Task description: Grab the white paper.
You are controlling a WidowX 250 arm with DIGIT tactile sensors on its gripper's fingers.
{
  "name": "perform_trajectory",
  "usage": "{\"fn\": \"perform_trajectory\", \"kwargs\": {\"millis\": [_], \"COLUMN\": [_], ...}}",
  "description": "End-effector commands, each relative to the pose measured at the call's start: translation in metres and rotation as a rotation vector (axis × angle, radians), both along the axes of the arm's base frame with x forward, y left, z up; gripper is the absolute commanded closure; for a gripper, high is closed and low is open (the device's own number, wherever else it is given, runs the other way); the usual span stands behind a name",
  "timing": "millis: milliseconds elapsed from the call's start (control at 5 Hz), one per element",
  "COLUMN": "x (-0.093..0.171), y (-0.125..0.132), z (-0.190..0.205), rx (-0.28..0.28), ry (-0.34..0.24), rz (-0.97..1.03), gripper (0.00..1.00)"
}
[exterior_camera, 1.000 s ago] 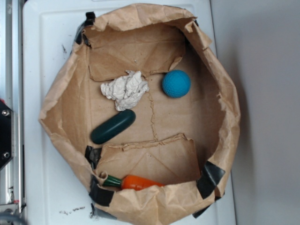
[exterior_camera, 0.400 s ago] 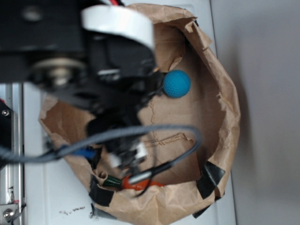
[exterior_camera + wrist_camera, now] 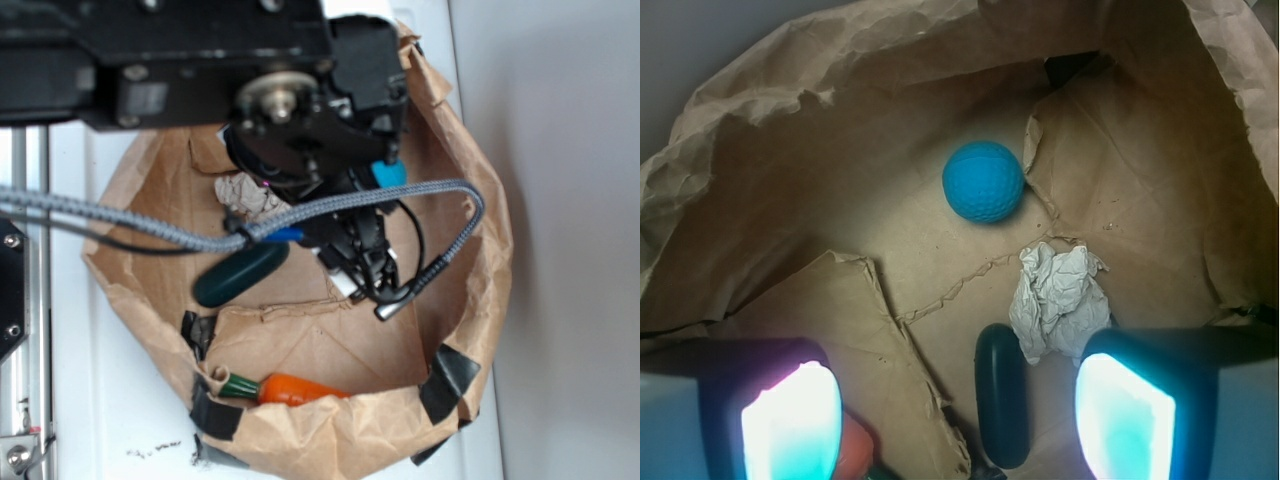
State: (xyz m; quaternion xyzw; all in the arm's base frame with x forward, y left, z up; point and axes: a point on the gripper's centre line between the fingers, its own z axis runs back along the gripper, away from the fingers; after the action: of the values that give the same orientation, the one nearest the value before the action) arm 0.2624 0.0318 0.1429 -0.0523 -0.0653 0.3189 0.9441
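Surface: white tray [image 3: 110, 90] on a pale grey background, carrying a brown paper bag [image 3: 480, 200] rolled down into an open basin with black tape [image 3: 448, 380] at its rim.
Arm: the black robot arm [image 3: 180, 50] reaches in from the tray's left edge across the top of the exterior view, with a grey braided cable [image 3: 130, 222] looping over the bag.
Gripper: the gripper [image 3: 958, 420] hangs above the bag floor, touching nothing; its jaws stand wide apart, empty, with glowing fingers [image 3: 1125, 415] at either bottom corner of the wrist view.
White paper: the white paper [image 3: 1058, 298] lies crumpled on the bag floor, mostly hidden under the arm in the exterior view; in the wrist view it sits just ahead of the right-hand finger.
Blue ball: the blue ball [image 3: 983, 181] rests near the paper, apart from it.
Dark green capsule: the dark green capsule [image 3: 1001, 392] lies just beside the paper, between the fingers in the wrist view; contact cannot be told.
Carrot: the toy carrot [image 3: 285, 388] lies against the bag's near wall.
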Motion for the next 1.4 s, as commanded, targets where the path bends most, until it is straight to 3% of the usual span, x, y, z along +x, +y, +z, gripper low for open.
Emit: {"fn": "perform_trajectory", "kwargs": {"millis": [0,200,400,600,800,1000,1200], "x": [-0.001,-0.001,-0.017,-0.032,-0.031,-0.022,-0.008], "y": [0.012,0.012,0.022,0.030,0.033,0.034,0.038], "z": [0.009,0.009,-0.020,-0.044,-0.066,-0.078,-0.090], "rx": [0.004,0.004,0.033,0.099,0.135,0.129,0.154], "ry": [-0.036,-0.036,0.004,0.017,0.054,0.072,0.068], "rz": [0.028,0.028,-0.003,-0.037,-0.081,-0.098,-0.051], "gripper": [0.00,0.00,0.00,0.00,0.00,0.00,0.00]}}
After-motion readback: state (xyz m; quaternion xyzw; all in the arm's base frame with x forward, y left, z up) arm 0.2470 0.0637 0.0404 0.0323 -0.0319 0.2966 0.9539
